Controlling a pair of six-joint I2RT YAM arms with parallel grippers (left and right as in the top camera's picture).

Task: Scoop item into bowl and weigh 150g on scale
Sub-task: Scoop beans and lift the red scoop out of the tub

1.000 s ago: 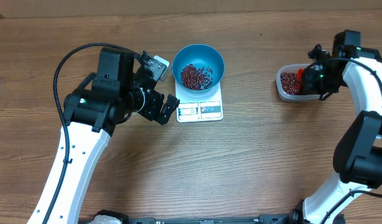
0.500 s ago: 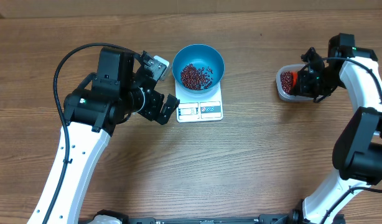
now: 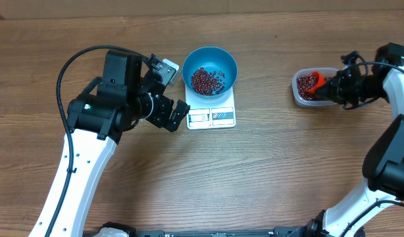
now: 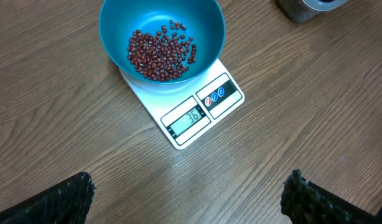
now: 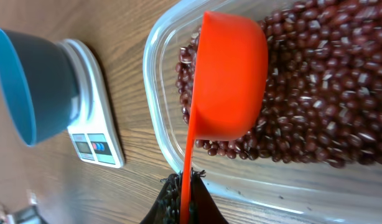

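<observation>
Wooden table (image 3: 254, 171): scale (image 3: 212, 117) lengthwise toward robot, display (image 3: 199, 118) nearest; bowl (image 3: 215, 62) atop.

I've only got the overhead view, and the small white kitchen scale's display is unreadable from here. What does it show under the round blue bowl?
Observer: In the left wrist view, the display of the scale appears to read 36, with the bowl sitting on it.
Operator: Is the scoop loaded?
Observer: Cannot tell. The right wrist view shows the red-orange plastic scoop on its side, back toward the camera, against the red-brown beans in the clear plastic tub.
Operator: Left gripper free?
Observer: Yes; the left gripper is open, fingers wide apart, nothing between them.
</observation>
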